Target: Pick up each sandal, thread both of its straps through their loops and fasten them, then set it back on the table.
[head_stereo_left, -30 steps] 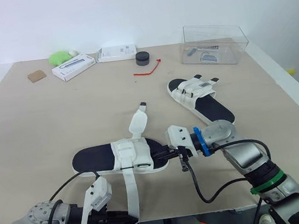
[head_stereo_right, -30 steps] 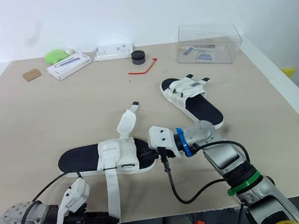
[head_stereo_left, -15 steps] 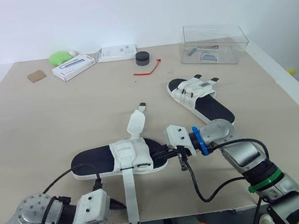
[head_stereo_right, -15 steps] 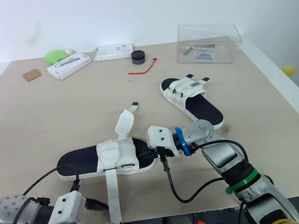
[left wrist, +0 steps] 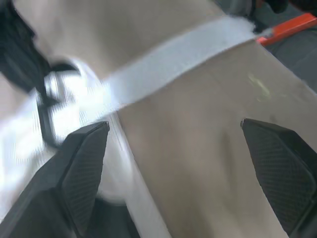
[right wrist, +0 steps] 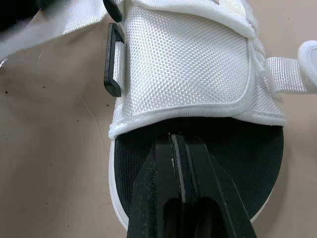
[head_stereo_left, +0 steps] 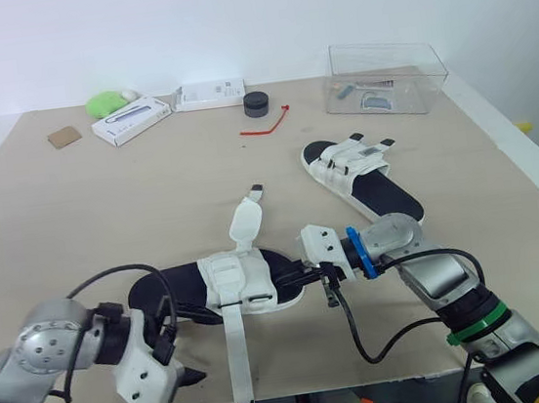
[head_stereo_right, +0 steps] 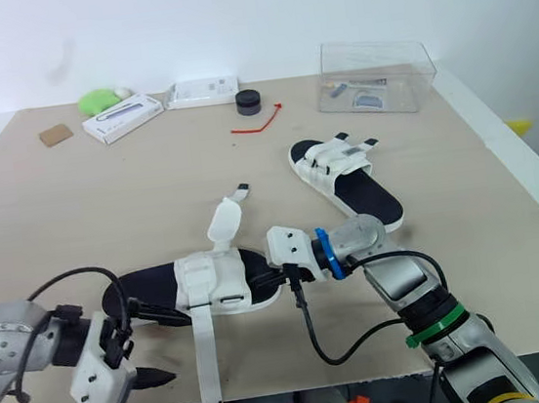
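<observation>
The near sandal [head_stereo_left: 211, 285], black sole and white upper, lies close to the table's front edge. Its long white strap [head_stereo_left: 237, 358] trails over that edge, and its other strap flap [head_stereo_left: 245, 221] stands up. My left gripper [head_stereo_left: 189, 347] is open just beside the long strap, near the sandal's heel end; the strap [left wrist: 173, 64] crosses just beyond the fingertips [left wrist: 84, 168] without being held. My right gripper [head_stereo_left: 295, 279] is shut, its tip resting on the black footbed [right wrist: 148, 148] beside the white upper [right wrist: 183, 69] and black loop [right wrist: 114, 59]. A second sandal [head_stereo_left: 361, 176] lies further back on the right.
At the back stand a clear plastic box [head_stereo_left: 387, 77], a black round object [head_stereo_left: 257, 104], a red tie [head_stereo_left: 266, 123], two white boxes [head_stereo_left: 132, 120] [head_stereo_left: 209, 94], a green object [head_stereo_left: 105, 104] and a brown card [head_stereo_left: 66, 136]. The table's front edge [head_stereo_left: 370, 378] is close to both arms.
My left gripper opened, let go of the long strap's end, and moved from the table's edge to beside the sandal. The strap now hangs free. The right arm stayed put.
</observation>
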### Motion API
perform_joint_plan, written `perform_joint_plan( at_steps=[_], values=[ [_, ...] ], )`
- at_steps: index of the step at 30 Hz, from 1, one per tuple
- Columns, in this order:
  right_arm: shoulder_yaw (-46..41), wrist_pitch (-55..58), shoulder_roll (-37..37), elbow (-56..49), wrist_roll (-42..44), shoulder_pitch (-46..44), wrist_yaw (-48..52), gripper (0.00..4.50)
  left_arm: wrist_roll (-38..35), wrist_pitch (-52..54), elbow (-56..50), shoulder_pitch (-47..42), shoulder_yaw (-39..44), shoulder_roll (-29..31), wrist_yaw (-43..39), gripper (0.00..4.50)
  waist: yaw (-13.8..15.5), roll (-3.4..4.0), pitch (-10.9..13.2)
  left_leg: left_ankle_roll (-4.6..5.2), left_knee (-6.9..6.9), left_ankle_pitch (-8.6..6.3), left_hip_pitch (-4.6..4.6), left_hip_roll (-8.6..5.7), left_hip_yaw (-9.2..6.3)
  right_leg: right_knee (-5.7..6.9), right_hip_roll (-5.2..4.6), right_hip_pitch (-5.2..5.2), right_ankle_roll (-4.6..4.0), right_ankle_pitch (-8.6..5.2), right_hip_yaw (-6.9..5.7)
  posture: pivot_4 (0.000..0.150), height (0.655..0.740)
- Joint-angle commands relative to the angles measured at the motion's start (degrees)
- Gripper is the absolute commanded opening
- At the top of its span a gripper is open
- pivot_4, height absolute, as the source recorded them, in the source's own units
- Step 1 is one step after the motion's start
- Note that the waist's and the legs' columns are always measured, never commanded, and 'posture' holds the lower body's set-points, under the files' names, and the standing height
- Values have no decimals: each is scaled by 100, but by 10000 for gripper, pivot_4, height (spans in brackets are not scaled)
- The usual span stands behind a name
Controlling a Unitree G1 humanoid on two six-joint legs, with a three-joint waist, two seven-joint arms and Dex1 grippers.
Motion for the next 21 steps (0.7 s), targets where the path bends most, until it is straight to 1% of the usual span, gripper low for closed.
perform_joint_plan(
  at_steps=[1,4,10,15,20,21],
  values=[
    [-13,-11,-8,-37,-15,-71,34,0,184,-318,-2,-231,-288,-217,221,43968,0,-1,0,0,0,0,0,0,3,-2,1,0,3,2,2,1500,7400],
    [-36,12,-39,-57,-9,-72,36,0,285,-447,82,-357,-467,-317,310,43968,1,-1,-1,0,2,0,2,0,7,-2,7,1,14,2,7,1500,7400],
    [-63,47,-101,-123,1,-42,37,0,226,-716,150,-391,-484,-327,565,43968,1,-1,-1,0,2,0,3,0,10,-2,7,0,17,3,13,1500,7400],
    [-72,63,-131,-149,4,-26,33,0,199,-666,68,-180,-485,-136,607,43968,2,-1,-1,0,2,0,3,-1,12,-2,0,0,19,4,13,1500,7400],
    [-78,67,-144,-158,14,-14,30,0,104,-608,-195,152,-285,95,744,43968,2,-1,-1,1,2,0,4,0,12,-4,-6,0,19,3,12,1500,7400],
    [-70,57,-138,-139,11,-25,32,0,75,-759,-270,224,-210,140,795,43968,2,-1,-1,1,2,0,4,0,12,-4,-7,0,19,4,12,1500,7400]
  ],
)
